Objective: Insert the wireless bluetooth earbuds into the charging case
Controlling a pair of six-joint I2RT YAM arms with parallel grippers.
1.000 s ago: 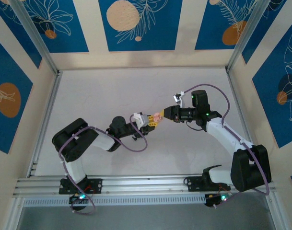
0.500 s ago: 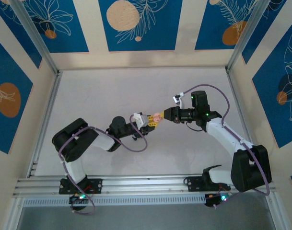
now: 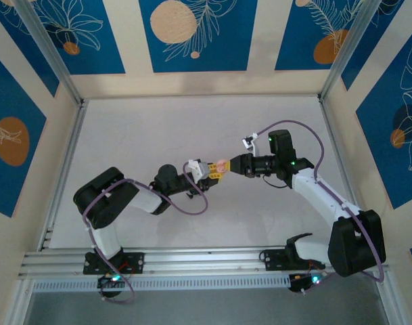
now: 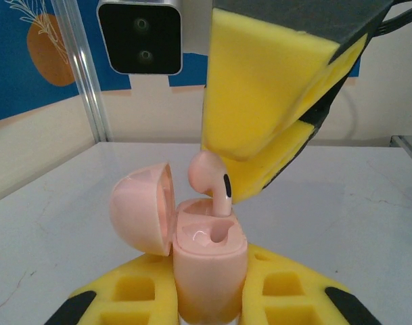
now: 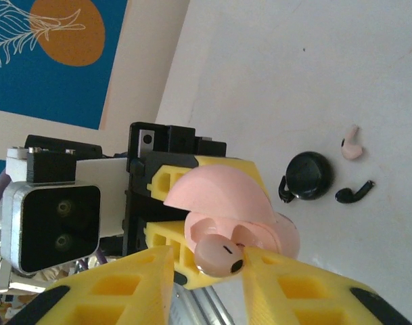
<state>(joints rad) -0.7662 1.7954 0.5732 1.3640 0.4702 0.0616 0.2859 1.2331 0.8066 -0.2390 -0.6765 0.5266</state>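
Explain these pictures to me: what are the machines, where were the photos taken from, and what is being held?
Two robot arms with yellow two-finger grippers work at a white table. One picture looks down from above; the other two come from cameras on each wrist. The left gripper holds an open pink case. The right gripper is open beside a pink bud at the case's slot. On the table lie a black case, a black bud and a second pink bud.
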